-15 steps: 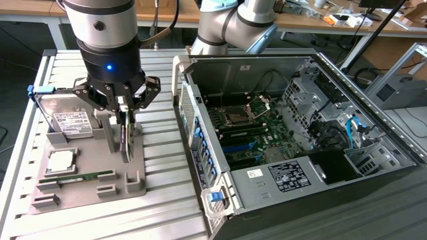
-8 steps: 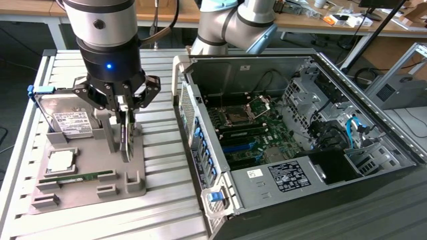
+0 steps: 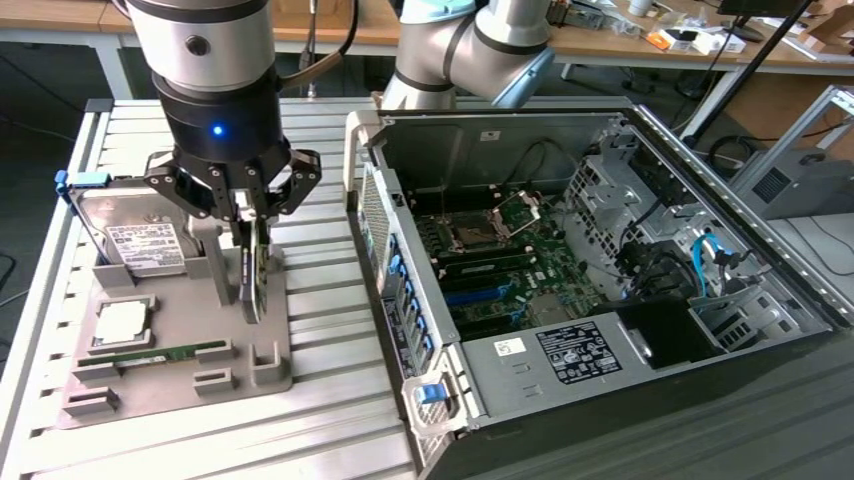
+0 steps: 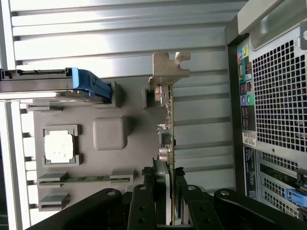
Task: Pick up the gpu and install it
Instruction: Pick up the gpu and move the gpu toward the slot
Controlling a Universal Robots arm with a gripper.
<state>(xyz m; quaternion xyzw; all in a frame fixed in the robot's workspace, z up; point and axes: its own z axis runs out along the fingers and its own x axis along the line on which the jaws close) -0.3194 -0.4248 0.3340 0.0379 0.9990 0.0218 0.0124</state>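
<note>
Black jointed metal fingers of the gripper are clamped on the upper edge of the gpu, a thin dark circuit card standing on edge. Its pale notched metal bracket is at the end away from the fingers. The card stands at the grey moulded plastic tray on the ribbed aluminium bench, directly under the gripper. Bare slats separate the tray from the open steel computer case at the exterior view's right.

high exterior view and near wrist view share the tray.
</note>
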